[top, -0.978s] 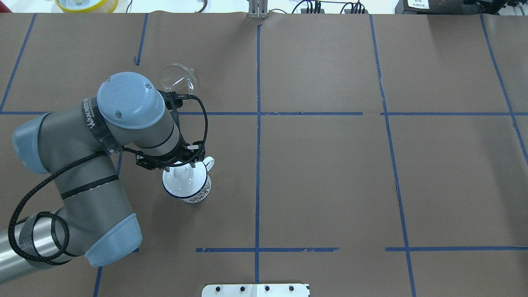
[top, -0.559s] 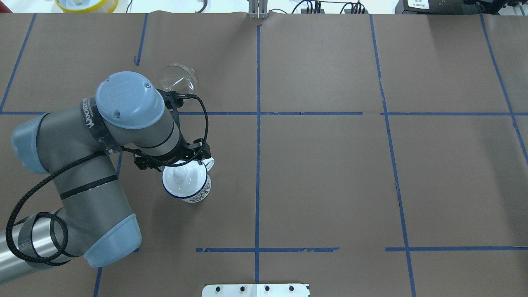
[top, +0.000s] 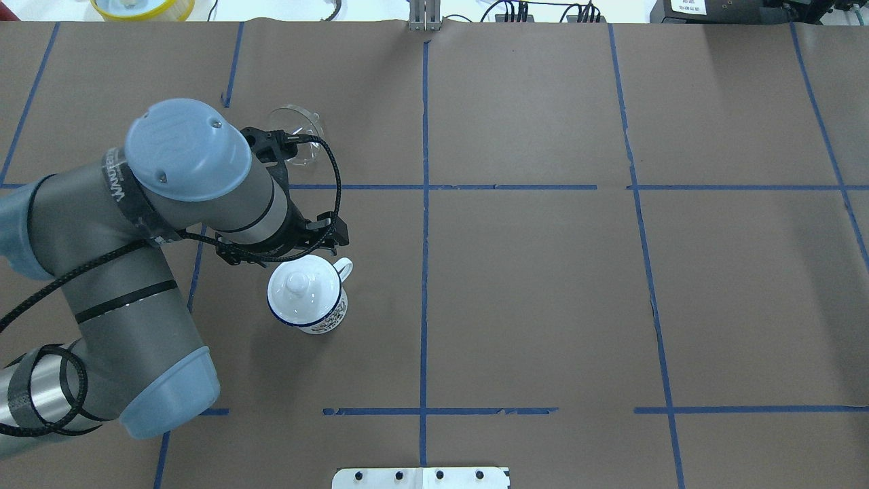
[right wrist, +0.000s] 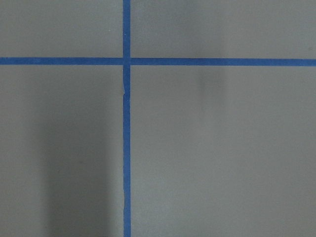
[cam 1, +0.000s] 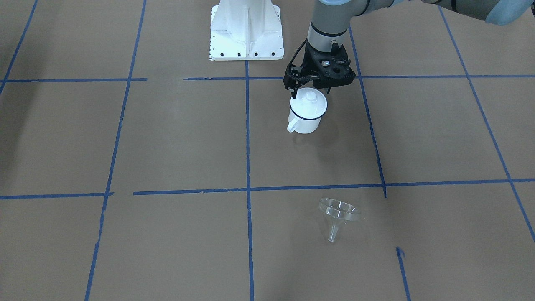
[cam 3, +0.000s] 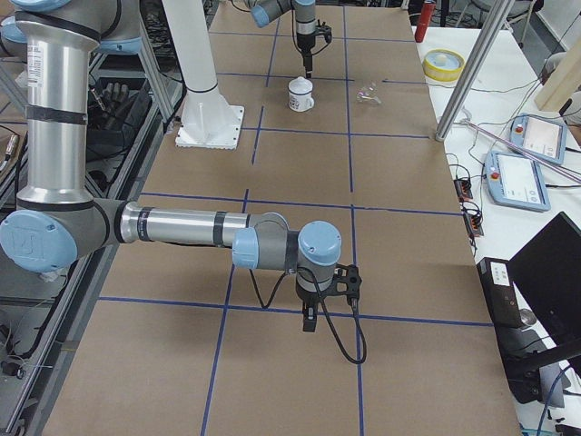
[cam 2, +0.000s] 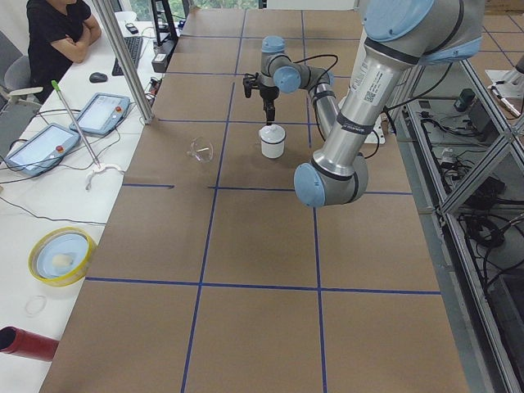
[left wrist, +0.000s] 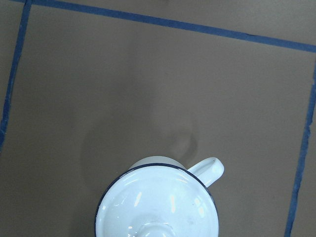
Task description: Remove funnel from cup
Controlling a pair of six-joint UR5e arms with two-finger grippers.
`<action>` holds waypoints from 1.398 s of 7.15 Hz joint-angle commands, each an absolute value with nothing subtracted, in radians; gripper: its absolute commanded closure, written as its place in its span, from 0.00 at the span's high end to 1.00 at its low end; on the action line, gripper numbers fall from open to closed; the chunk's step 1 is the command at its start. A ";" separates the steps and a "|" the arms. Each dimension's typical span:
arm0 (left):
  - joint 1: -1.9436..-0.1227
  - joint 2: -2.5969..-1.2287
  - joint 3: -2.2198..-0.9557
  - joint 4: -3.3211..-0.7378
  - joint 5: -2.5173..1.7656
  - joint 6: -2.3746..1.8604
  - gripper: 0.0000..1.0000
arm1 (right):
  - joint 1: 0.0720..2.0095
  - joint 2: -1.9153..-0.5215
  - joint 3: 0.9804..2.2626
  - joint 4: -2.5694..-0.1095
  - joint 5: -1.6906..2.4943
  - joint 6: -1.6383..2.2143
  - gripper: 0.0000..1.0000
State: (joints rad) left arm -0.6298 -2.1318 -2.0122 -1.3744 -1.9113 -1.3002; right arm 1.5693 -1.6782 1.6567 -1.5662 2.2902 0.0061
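The clear funnel (cam 1: 337,213) lies on its side on the brown table, apart from the cup and farther from the robot; it also shows in the overhead view (top: 301,121), partly behind the left wrist's cable. The white cup (cam 1: 307,118) with a dark blue rim stands upright, with a round white lid with a knob (top: 302,288) on it. My left gripper (cam 1: 311,89) hangs just above the cup's back edge; its jaws look open and empty. The left wrist view shows the cup's handle (left wrist: 210,170) below. My right gripper (cam 3: 310,325) hovers over bare table far away; it is empty, but I cannot tell whether it is open.
The white robot base plate (cam 1: 246,33) stands behind the cup. A yellow bowl (top: 142,7) sits off the table's far left corner. An operator (cam 2: 57,33) and control tablets (cam 2: 102,113) are at a side bench. Blue tape lines grid the table.
My left gripper has lifted off the lid's knob and drawn back and up from the cup. The lid stays on the cup. The funnel has not moved.
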 commanded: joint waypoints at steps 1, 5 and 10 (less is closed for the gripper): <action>-0.815 -2.120 -2.013 -1.433 -1.927 -1.145 1.00 | 1.569 -1.678 1.657 -1.566 2.290 0.006 1.00; -1.142 -1.975 -1.948 -1.433 -2.126 -0.746 1.00 | 1.569 -1.678 1.657 -1.566 2.290 0.006 1.00; -1.420 -1.754 -1.808 -1.439 -2.263 -0.137 1.00 | 1.569 -1.678 1.657 -1.566 2.290 0.006 1.00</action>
